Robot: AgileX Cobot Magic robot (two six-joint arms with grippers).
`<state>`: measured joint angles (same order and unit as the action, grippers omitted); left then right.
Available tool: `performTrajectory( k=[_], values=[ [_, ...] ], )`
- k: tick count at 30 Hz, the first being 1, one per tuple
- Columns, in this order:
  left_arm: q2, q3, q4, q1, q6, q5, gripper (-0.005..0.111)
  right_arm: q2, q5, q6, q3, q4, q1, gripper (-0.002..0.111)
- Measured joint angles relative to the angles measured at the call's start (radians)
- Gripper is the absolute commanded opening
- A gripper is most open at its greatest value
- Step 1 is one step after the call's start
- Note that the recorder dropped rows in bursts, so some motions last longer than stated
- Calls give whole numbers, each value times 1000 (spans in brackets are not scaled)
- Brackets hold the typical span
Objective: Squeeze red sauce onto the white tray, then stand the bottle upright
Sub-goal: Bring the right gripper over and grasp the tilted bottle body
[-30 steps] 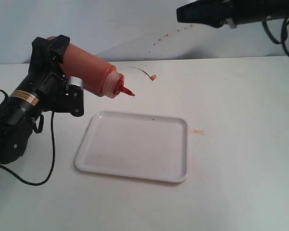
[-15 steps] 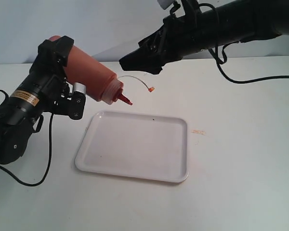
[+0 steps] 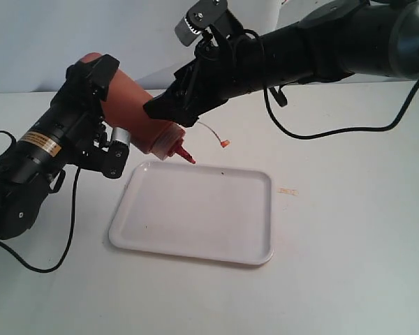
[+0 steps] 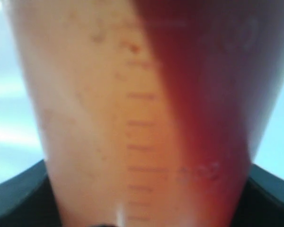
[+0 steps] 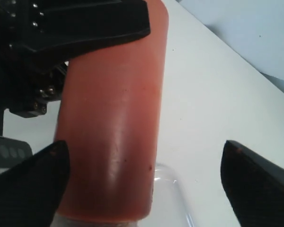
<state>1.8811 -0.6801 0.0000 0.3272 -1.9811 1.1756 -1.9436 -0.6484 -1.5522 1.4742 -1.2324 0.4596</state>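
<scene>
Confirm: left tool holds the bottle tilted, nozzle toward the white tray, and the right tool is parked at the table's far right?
Not the last part. The right tool is at the bottle, jaws open either side of it, as the right wrist view shows. The left tool does hold the bottle tilted, nozzle toward the white tray.

White table (image 3: 349, 237), white tray (image 3: 195, 216) flat on it, orange smear (image 3: 287, 190) nearby
</scene>
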Motion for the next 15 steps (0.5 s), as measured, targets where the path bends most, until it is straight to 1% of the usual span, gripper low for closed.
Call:
performTrajectory(
  k=[15],
  values=[
    [0,0,74,0,-12,-18,0,-32,-26,11,0,-10,7,78]
  ],
)
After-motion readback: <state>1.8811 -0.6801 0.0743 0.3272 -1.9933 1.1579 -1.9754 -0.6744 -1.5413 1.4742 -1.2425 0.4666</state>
